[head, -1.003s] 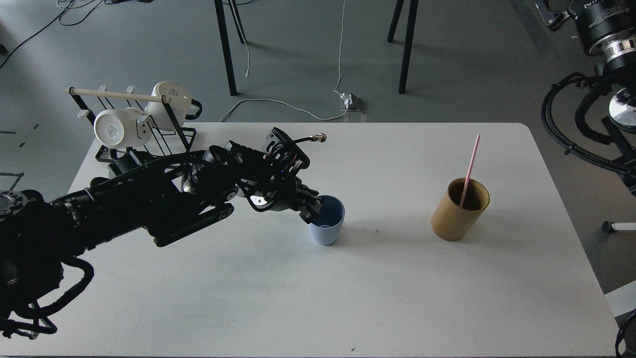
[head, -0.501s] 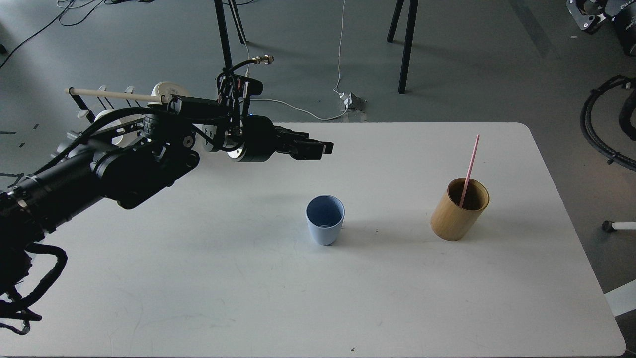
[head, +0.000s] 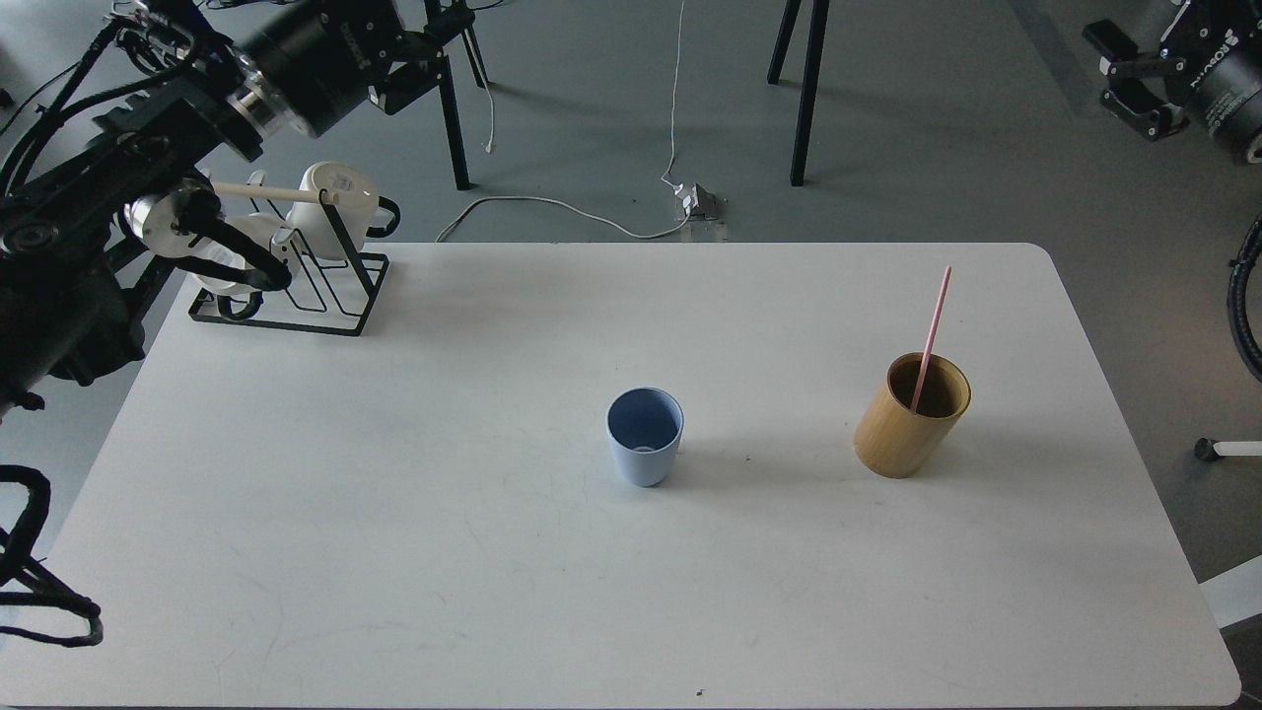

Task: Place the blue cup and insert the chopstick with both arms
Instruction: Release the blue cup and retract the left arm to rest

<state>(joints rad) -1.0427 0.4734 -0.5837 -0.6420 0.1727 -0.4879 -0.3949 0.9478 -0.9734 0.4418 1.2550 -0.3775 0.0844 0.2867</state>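
Observation:
The blue cup [head: 645, 436] stands upright and alone near the middle of the white table [head: 493, 552]. The pink chopstick [head: 932, 335] leans inside the tan bamboo holder [head: 912, 416], to the right of the cup. My left gripper [head: 429, 54] is raised high at the top left, far from the cup, its two fingers apart and empty. My right gripper [head: 1119, 69] is at the top right, beyond the table's edge, with its fingers apart and empty.
A black wire mug rack [head: 296, 296] with white mugs [head: 340, 192] and a pale wooden rod stands at the table's back left corner, partly behind my left arm. Chair legs and cables are on the floor behind the table.
My left gripper let go of the blue cup, then rose and swung back to the upper left. The cup stayed standing. The right arm shifted slightly at the top right.

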